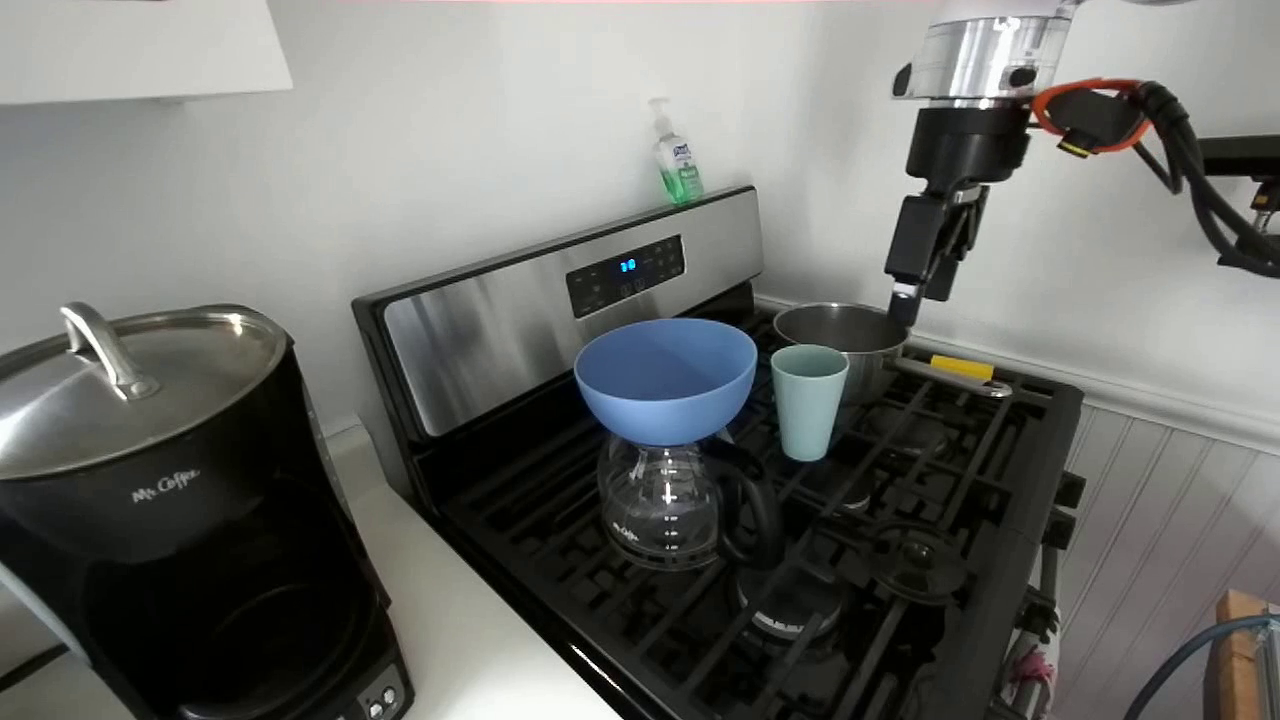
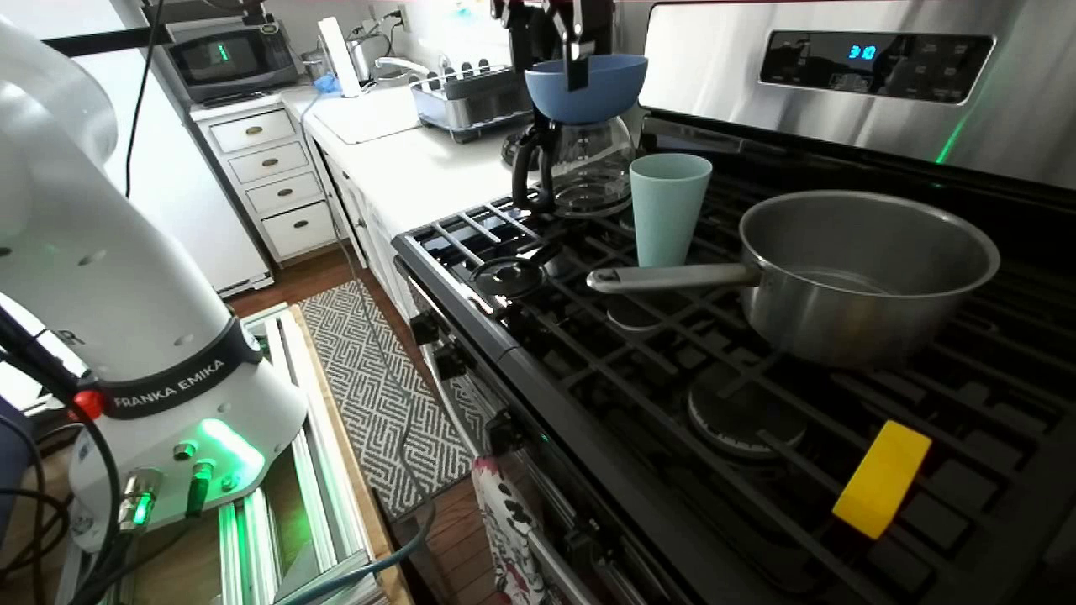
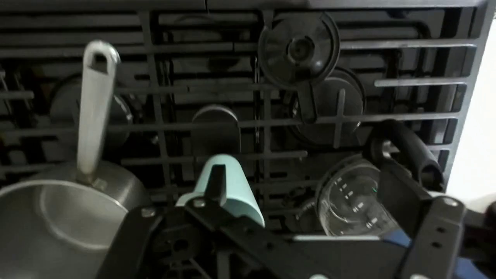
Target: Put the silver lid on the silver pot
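White robot arm [image 2: 143, 244] above its green-lit base [image 2: 168, 466], silver-banded wrist [image 1: 985, 60] up high, black gripper [image 3: 304, 180] pointing downward, slightly tilted, fingers [image 3: 216, 184] spread wide apart

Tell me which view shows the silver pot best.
An exterior view, where the silver pot shows whole and unblocked. An exterior view with the pale teal cup in front hides part of it; the wrist view shows its handle but crops its body.
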{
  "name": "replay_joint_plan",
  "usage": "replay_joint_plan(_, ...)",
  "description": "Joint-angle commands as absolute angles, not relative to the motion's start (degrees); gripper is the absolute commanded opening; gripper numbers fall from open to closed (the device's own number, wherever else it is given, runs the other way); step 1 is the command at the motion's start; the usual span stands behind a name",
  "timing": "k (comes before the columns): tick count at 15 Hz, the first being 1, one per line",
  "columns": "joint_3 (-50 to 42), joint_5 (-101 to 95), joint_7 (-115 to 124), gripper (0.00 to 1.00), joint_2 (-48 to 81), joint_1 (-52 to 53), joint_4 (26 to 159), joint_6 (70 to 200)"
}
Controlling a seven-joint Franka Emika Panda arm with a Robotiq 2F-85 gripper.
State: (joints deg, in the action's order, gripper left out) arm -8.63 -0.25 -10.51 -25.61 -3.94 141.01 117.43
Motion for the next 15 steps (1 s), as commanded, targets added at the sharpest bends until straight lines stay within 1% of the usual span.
replay_joint_plan(1, -7.2, 3.4, -14.2, 1.0, -26.9, -0.1, 138.4, 122.0)
replay_joint_plan(7, -6.4, 14.7, -23.3, 1.0, -27.5, 9.4, 135.3, 125.6)
replay_joint_plan(10, -5.8, 19.0, -29.3, 1.0, -28.4, 13.7, 136.0, 123.9)
replay_joint_plan(11, -5.0, 16.3, -25.2, 1.0, -26.8, 11.2, 134.9, 124.5)
replay_joint_plan(15, -4.8, 17.7, -27.7, 1.0, -26.9, 13.0, 134.9, 124.4)
